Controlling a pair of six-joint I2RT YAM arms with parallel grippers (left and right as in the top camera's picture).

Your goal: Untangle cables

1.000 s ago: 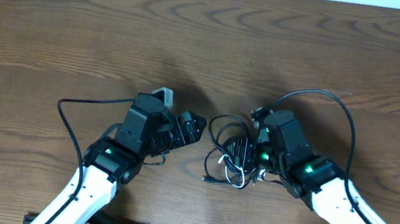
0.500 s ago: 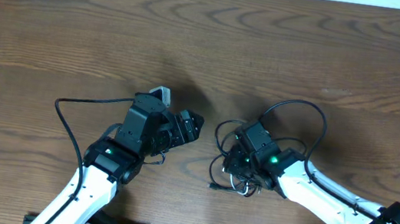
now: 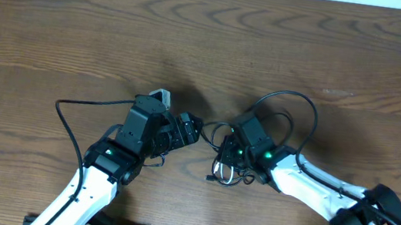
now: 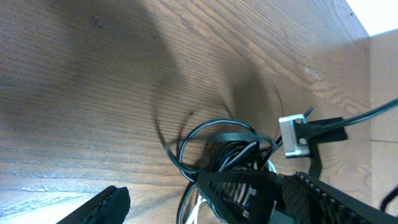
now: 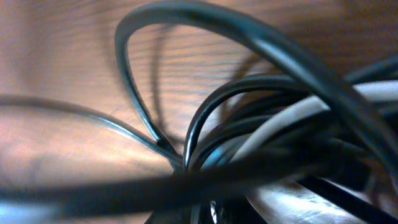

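Here, the tangle of thin black and white cables [image 3: 221,173] runs near-to-far; right gripper [image 3: 229,153] closed in it, left gripper [image 3: 191,130] wide.

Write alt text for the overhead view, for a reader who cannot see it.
Two robot arms meet over a small tangle of black and white cables on a brown wooden table. The right gripper is closed and buried in the tangle; the left gripper hangs open just beside it, holding nothing.
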